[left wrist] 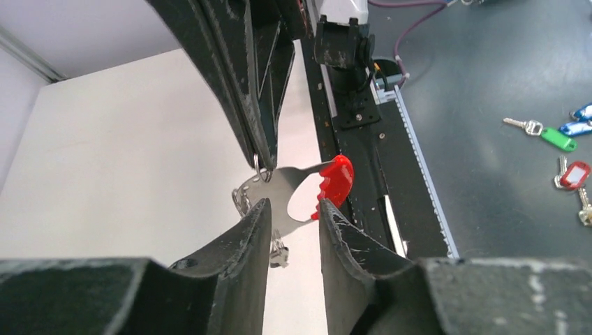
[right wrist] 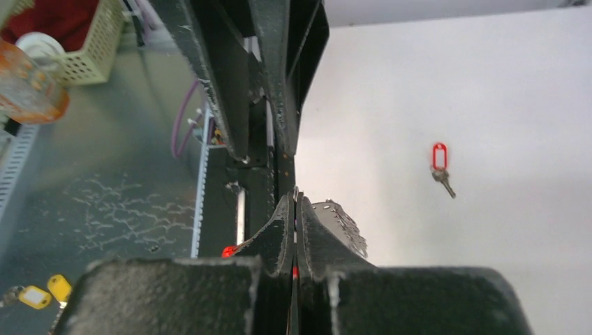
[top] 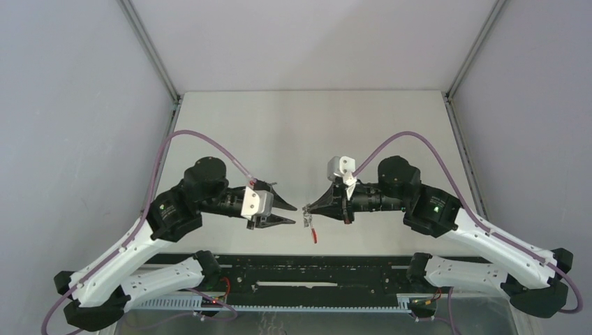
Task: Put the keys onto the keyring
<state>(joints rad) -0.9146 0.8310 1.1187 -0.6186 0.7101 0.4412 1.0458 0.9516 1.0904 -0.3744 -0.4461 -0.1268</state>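
The keyring [left wrist: 279, 183] is a silver-grey plate with small metal loops and a red arc [left wrist: 336, 180]. My right gripper [top: 307, 207] is shut on it and holds it above the table, the red end [top: 315, 234] hanging down. In the right wrist view my fingers [right wrist: 294, 199] pinch it, its looped edge [right wrist: 343, 225] showing on the right. My left gripper [top: 296, 213] is open, its tips [left wrist: 293, 206] just short of the keyring. A small metal piece [left wrist: 278, 252] hangs from the keyring; I cannot tell if it is the black-headed key. The red-tagged key [right wrist: 440, 162] lies on the table.
A black rail [top: 314, 269] runs along the table's near edge between the arm bases. Off the table, spare keys with green [left wrist: 557, 137], blue and red [left wrist: 576, 174] tags lie on a dark surface. A basket [right wrist: 84, 45] stands there too.
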